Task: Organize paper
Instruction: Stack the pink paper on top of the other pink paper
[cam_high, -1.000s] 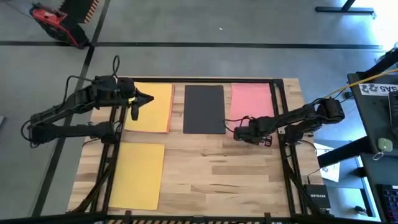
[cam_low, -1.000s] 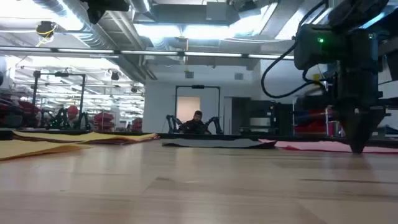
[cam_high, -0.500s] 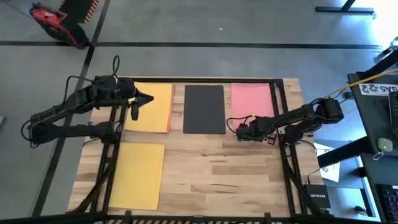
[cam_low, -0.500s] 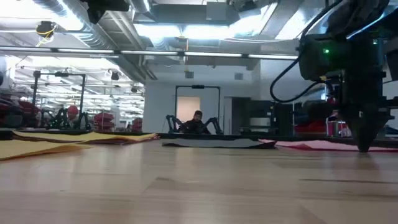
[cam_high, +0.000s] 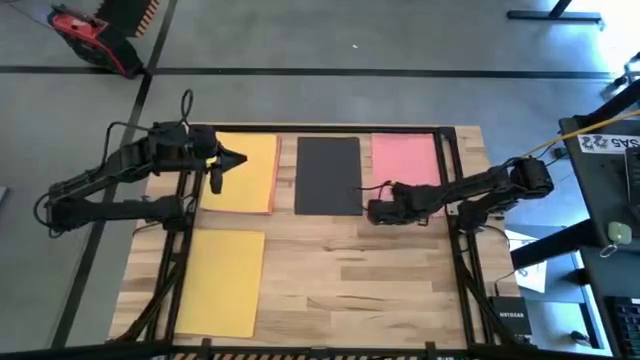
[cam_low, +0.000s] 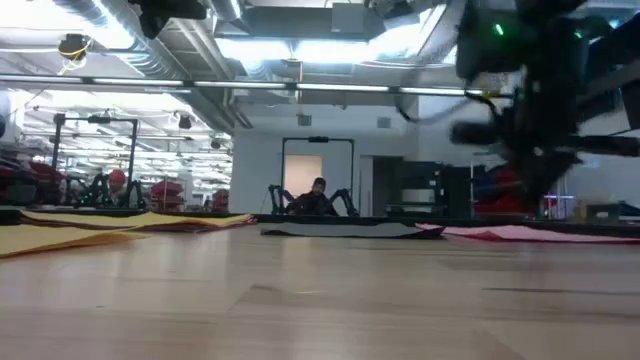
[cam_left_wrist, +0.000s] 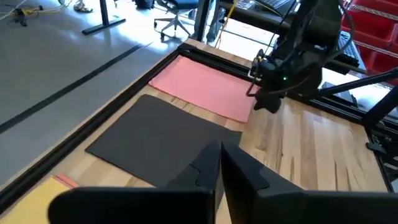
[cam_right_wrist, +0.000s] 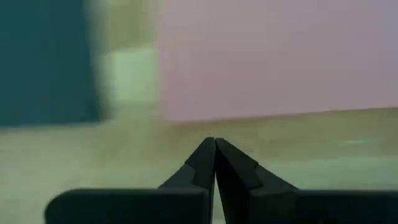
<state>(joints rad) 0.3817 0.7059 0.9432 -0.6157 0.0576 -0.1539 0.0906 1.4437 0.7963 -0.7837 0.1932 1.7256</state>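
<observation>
At the near left of the wooden table (cam_high: 340, 270) a yellow sheet (cam_high: 222, 281) is laid, long axis near to far. Farther off, a yellow sheet on orange (cam_high: 245, 172), a black sheet (cam_high: 328, 175) and a pink sheet (cam_high: 405, 162) are ranged likewise. The right gripper (cam_high: 374, 211) is held closed, empty, near the pink sheet's near edge; the left gripper (cam_high: 216, 184) is closed over the far yellow sheet.

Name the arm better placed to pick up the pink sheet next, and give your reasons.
Right. The right gripper hovers at the near corner of the pink sheet, fingers shut. The left gripper sits over the yellow-on-orange stack, left of the black sheet.
</observation>
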